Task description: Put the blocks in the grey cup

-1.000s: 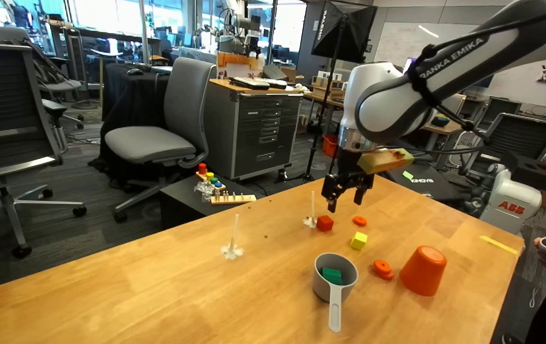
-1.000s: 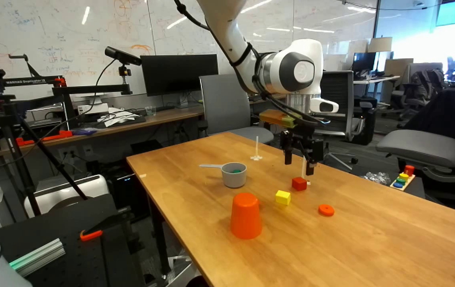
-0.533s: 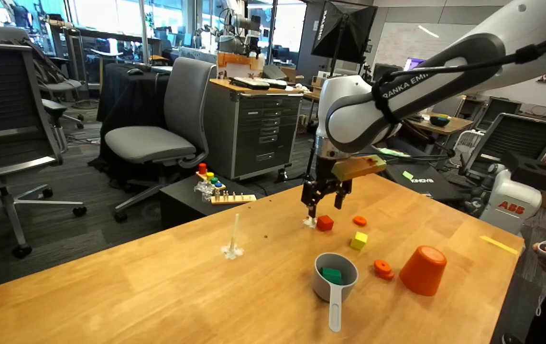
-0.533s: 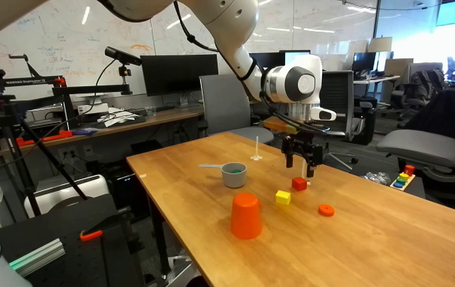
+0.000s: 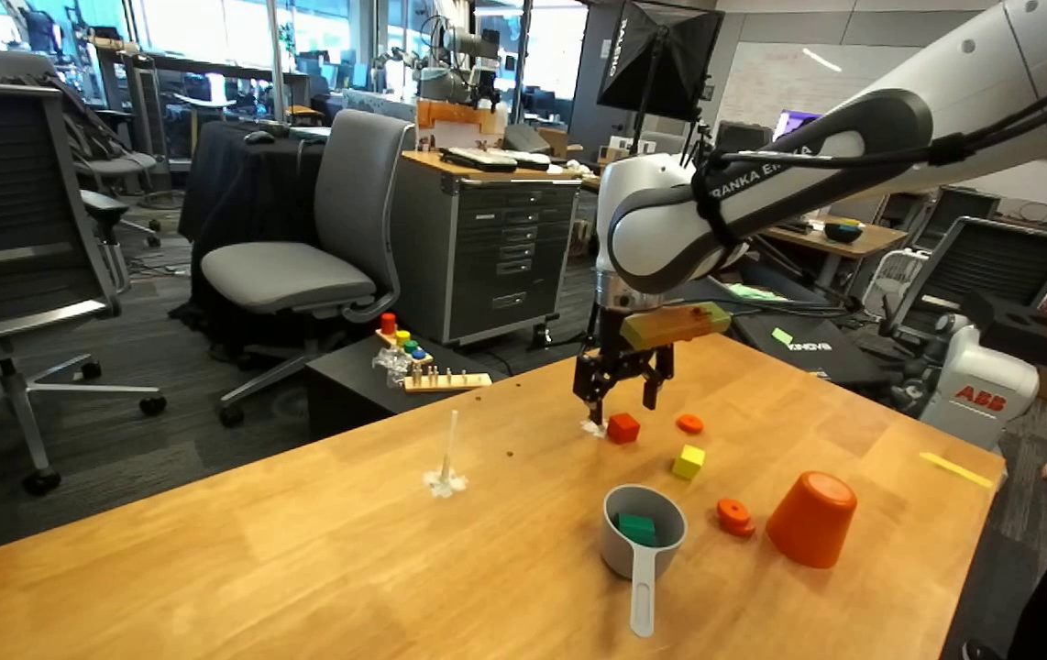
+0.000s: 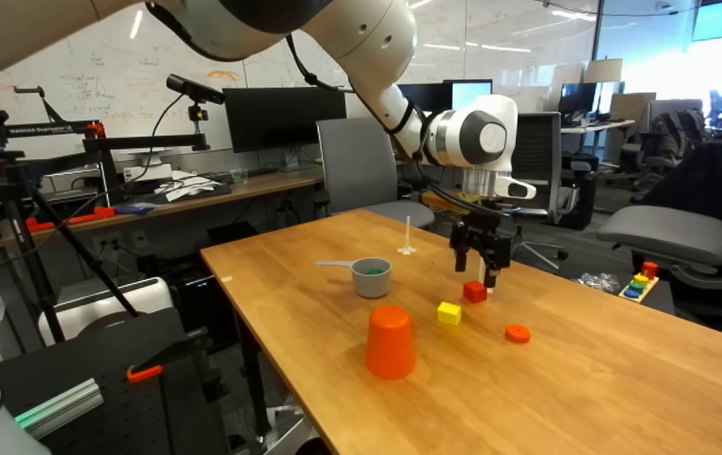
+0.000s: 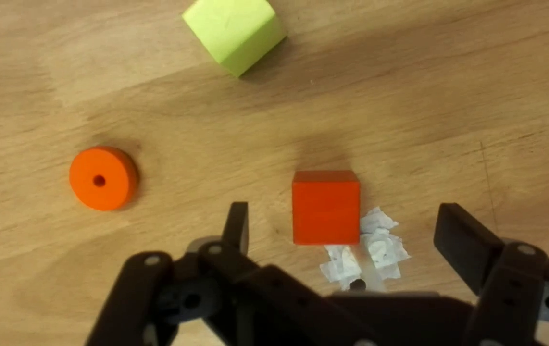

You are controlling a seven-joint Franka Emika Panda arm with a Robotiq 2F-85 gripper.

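- My fingers (image 7: 464, 247) stand apart; the red block (image 7: 326, 211), on the worktop (image 6: 588, 379), shows between them, off-centre.
- I should centre, sink straight, avoid the white tape (image 7: 384, 257), then squeeze squarely.
- The grey cup (image 6: 372, 284) holds a green block (image 5: 636, 529).

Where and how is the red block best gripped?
Likely from above, pinching the two opposite upright faces that the open gripper appears to straddle in the wrist view: the red block is cube-like, sits flat and is turned square to the grip, with a gap on either side.
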